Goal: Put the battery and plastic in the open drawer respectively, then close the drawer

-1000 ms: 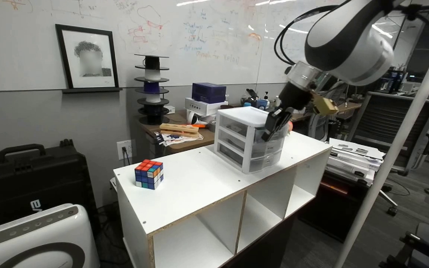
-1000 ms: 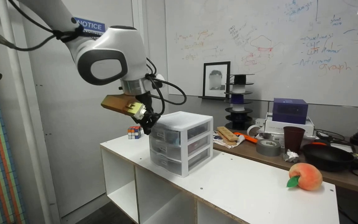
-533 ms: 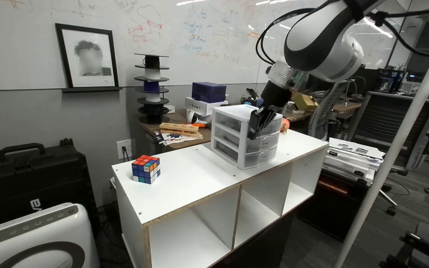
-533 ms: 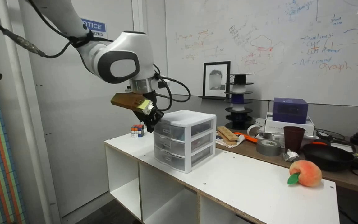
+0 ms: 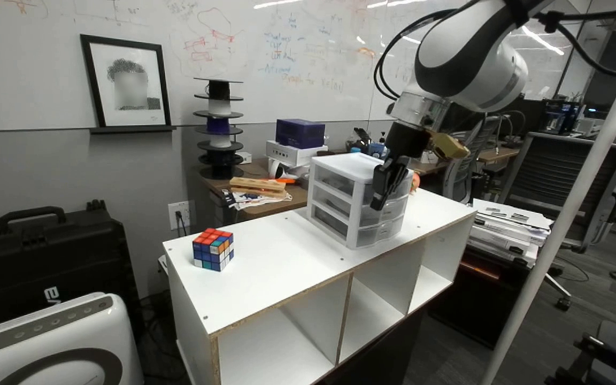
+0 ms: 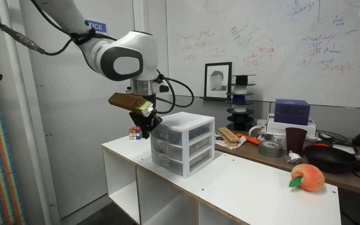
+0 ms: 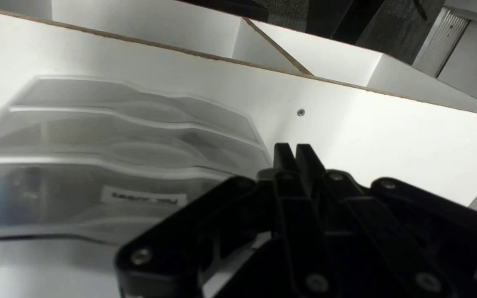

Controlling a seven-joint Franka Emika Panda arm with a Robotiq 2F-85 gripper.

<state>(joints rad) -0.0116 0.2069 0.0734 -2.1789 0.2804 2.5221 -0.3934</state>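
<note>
Just beside clenched hand (image 7: 293,149), frosted drawers (image 6: 170,150) stacked in white unit (image 6: 184,121).

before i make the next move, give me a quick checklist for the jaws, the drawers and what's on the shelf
1. Jaws unloaded: ok; close together in the wrist view, nothing visible between them.
2. A tier open for loading: not ok; all three drawers look shut in both exterior views.
3. Drawer unit upright: ok; it stands on the white shelf.
4. Jaws clear of the drawers: cannot tell; close to the fronts, but no view settles contact.
5. Battery and plastic located: cannot tell; what shows through the frosted drawers is too blurred to identify.
6. Rubik's cube and peach out of the way: ok; both sit apart from the unit.
</note>
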